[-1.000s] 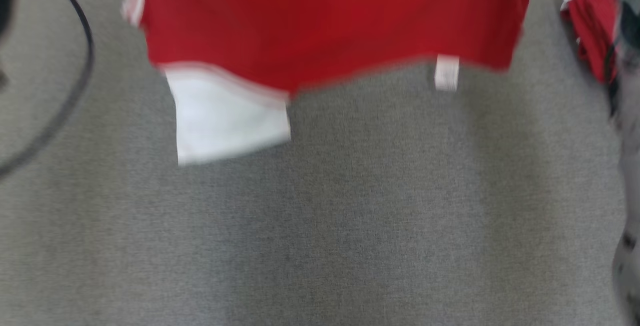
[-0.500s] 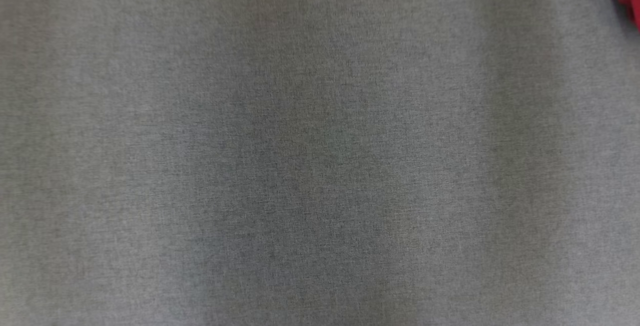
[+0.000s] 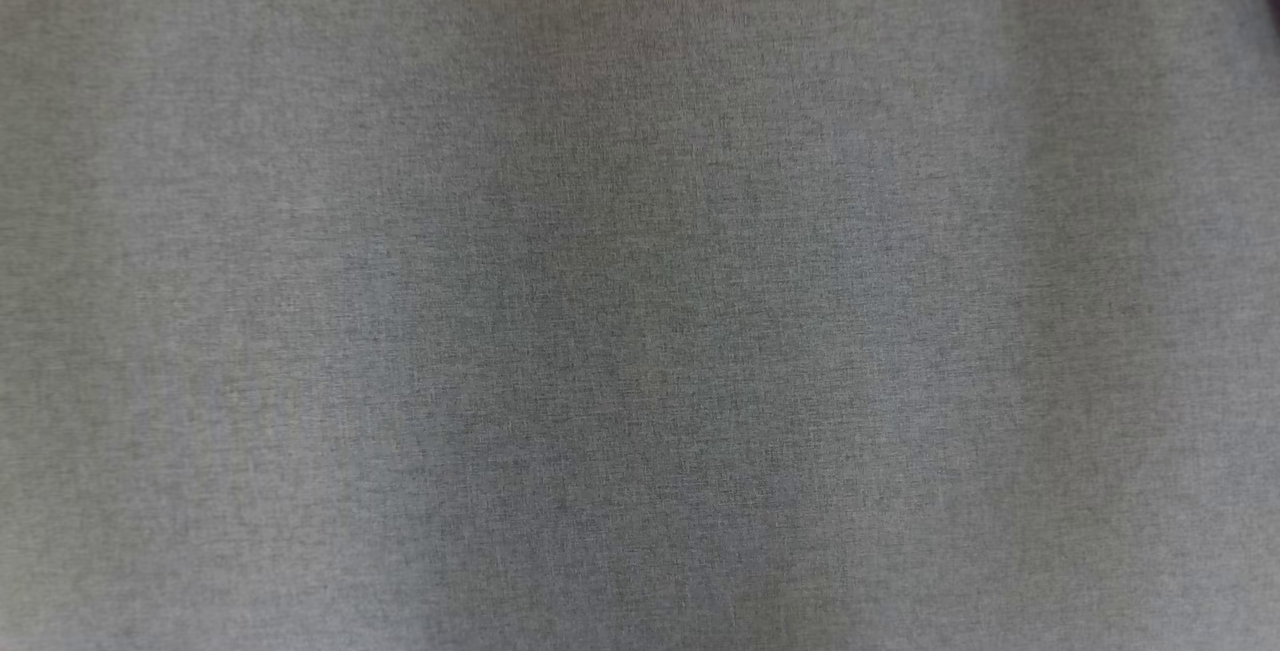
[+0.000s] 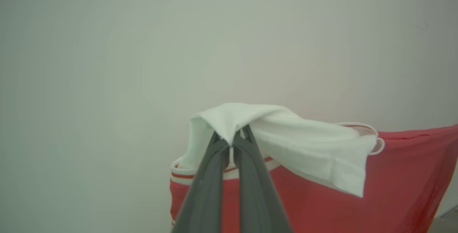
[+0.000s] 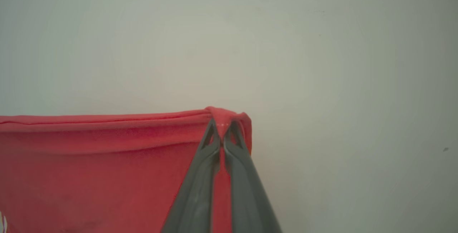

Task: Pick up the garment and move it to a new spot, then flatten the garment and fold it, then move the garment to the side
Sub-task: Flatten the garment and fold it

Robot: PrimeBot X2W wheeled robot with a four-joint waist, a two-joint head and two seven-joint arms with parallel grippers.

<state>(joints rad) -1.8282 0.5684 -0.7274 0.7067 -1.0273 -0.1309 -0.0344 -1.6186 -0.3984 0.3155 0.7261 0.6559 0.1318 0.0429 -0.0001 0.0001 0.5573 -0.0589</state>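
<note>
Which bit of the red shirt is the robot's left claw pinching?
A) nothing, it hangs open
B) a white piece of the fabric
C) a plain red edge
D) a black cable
B: in the left wrist view the left gripper is shut on a white fold of the garment; the right gripper pinches a red edge.

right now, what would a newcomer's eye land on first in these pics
The bright red garment stands out against a pale background, held up by both grippers. The left gripper is shut on its white flap, low in the left wrist view; the right gripper pinches a red corner in the right wrist view. The head view looks down on a plain grey fabric surface.
</note>
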